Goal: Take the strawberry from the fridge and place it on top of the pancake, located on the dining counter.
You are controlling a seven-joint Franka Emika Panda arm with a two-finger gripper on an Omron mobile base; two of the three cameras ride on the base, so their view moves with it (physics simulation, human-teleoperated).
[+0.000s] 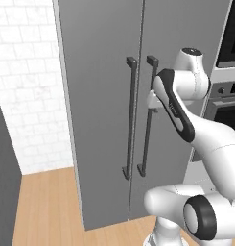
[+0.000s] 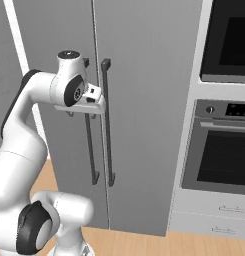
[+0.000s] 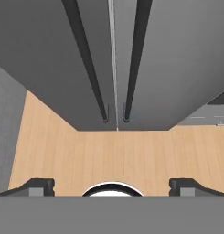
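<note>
Fridge [image 1: 104, 96], doors closed: you see its vertical handles [image 3: 131, 59] just ahead of the released, wide-spread claw [image 3: 111, 185].

Fridge [image 1: 104, 115]: stands upright on the floor [image 1: 47, 202], both doors shut, meeting at a centre seam. Two vertical bar handles [image 2: 106, 122], one per door, run side by side just either side of the seam. Tiled wall [image 1: 28, 86]: left of the fridge. Stacked wall ovens [image 2: 224, 145]: immediately right of the fridge, with two drawers [image 2: 214, 225] beneath them.
</note>
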